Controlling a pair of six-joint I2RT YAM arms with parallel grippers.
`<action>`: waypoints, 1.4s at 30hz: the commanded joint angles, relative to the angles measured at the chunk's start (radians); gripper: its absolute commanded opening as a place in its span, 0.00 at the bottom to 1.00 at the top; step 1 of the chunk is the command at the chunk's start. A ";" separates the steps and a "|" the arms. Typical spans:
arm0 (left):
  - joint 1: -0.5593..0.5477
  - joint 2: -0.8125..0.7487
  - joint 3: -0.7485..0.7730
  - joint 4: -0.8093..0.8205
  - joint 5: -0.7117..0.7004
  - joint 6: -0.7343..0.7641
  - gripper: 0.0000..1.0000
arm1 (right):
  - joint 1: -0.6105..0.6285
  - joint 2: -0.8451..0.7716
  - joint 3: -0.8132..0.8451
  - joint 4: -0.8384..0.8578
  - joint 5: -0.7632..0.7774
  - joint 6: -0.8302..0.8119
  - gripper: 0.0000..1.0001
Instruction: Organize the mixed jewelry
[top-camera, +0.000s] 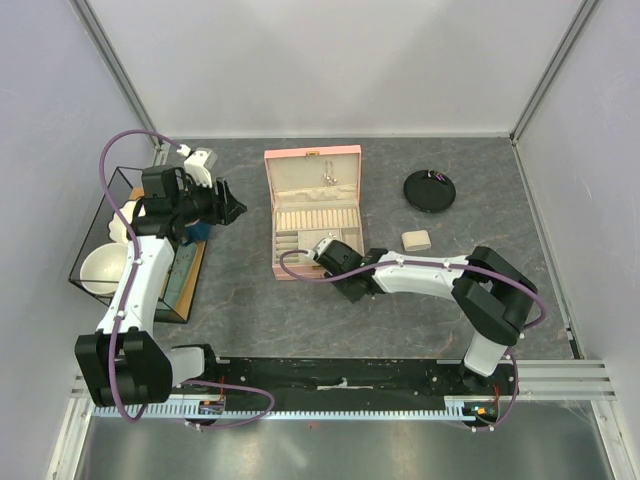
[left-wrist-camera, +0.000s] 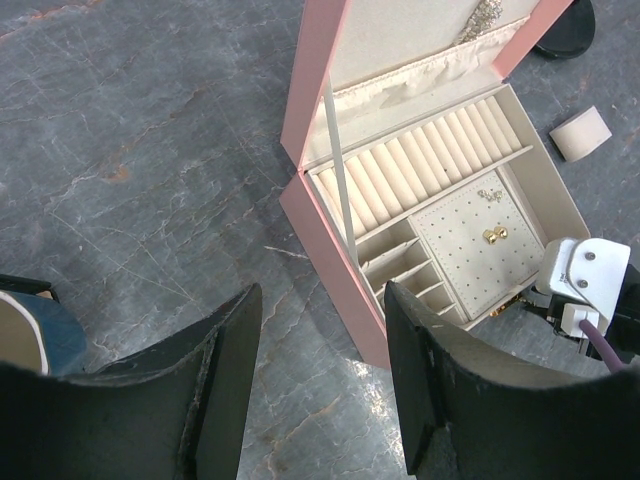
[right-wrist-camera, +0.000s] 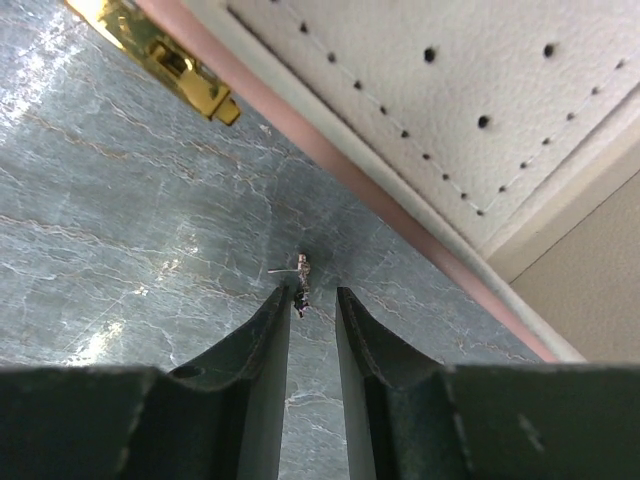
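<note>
Silvery-gold and tiny, this earring bit (right-wrist-camera: 301, 283) lies on the grey tabletop (right-wrist-camera: 120, 200), just outside the front wall of the pink box (right-wrist-camera: 420, 238). It's right at the tips of my right jaws, which stand narrowly apart. Feather-light, stiff and slippery, I reckon, so pinch its thicker middle gently. My left jaws gape wide, empty.

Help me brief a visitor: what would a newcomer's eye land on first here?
The open pink jewelry box sits mid-table, gold studs on its perforated pad. Just outside its front wall, the right tool, tips narrowly parted, hovers at a tiny metal jewelry piece.
</note>
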 joint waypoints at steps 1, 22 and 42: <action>0.007 -0.009 -0.005 0.002 0.026 0.025 0.60 | -0.013 -0.005 0.002 0.031 -0.036 -0.018 0.32; 0.019 -0.004 -0.002 -0.002 0.029 0.028 0.59 | -0.044 0.016 -0.002 0.046 -0.117 -0.061 0.26; 0.027 -0.009 -0.006 -0.002 0.038 0.026 0.59 | -0.040 0.025 0.019 0.055 -0.125 -0.038 0.00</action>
